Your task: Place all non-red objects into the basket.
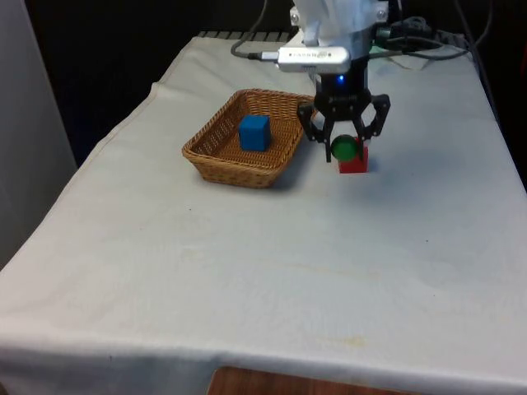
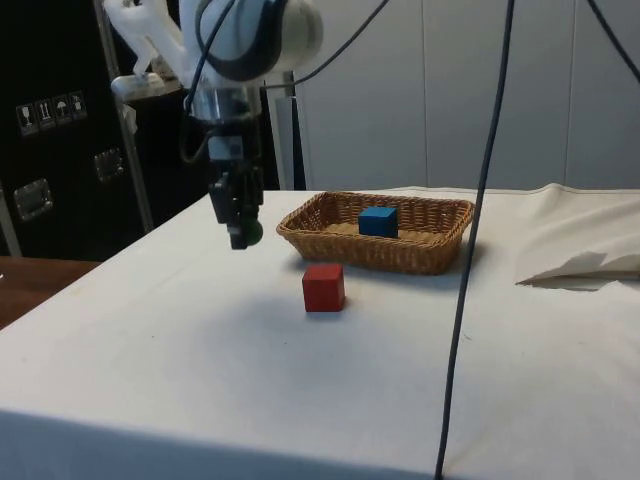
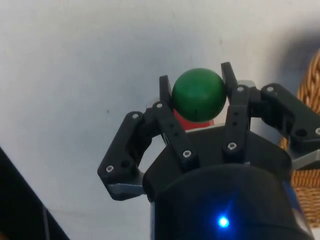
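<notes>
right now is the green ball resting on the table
No, the green ball is clamped in the end effector, and the side view shows it hanging clear above the white cloth.

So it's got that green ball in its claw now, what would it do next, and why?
Probably carry it sideways over the basket. The gripper holds the green ball between its fingers, lifted off the cloth beside the basket's rim. The blue cube already lies inside, and the red cube stays on the table, so the ball looks like the last non-red thing.
</notes>
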